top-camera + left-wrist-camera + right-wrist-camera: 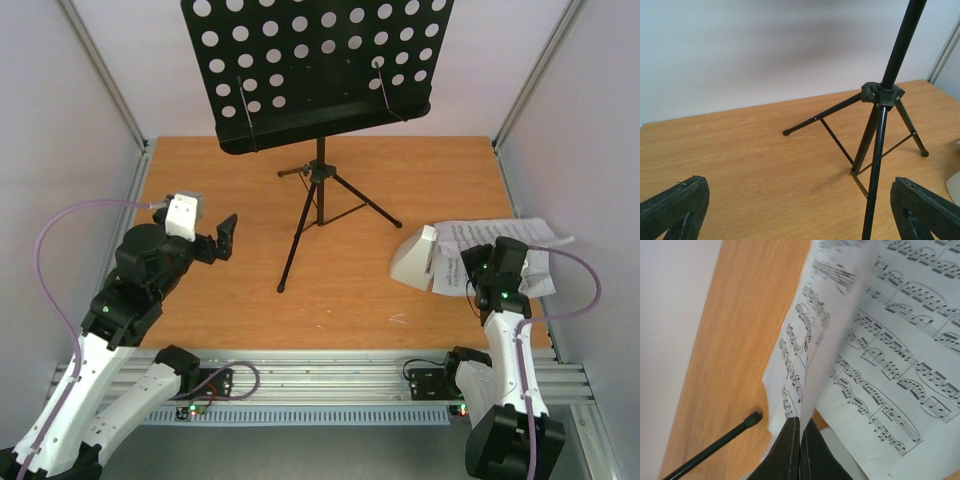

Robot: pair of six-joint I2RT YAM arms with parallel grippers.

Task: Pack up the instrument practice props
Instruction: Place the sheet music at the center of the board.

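The step in hand, as I judge it, is laying the held sheet of music (900,370) down on the other sheet. The right gripper (800,440) is pressed together on a raised fold of the paper close to one edge. To do this well, the pinch should take paper only and sink slowly. A thin page caught by a single fold may tear or slide out if it is dragged flat. Moving down over the other sheet would let the rest of the page settle under its own weight. The other sheet lies on the table to the right of the stand, beyond its right-hand leg. The metronome (415,258) sits between the stand and the sheet, just beside the page's edge, so a trailing corner could brush it. The right wrist view also shows a black capped leg tip (754,418) near the pinch, probably the stand's, and the path should steer clear of it

The right arm rises from its base to the right of the stand, with the forearm reaching forward and the wrist tipped down over the page. The left arm is folded at the elbow to the left of the stand, its wrist roughly level. The left gripper (225,238) faces the stand's legs with its fingers (675,205) spread wide, holding nothing and well apart from the nearest leg. It is well placed to steady the stand, though nothing shows it committed to that
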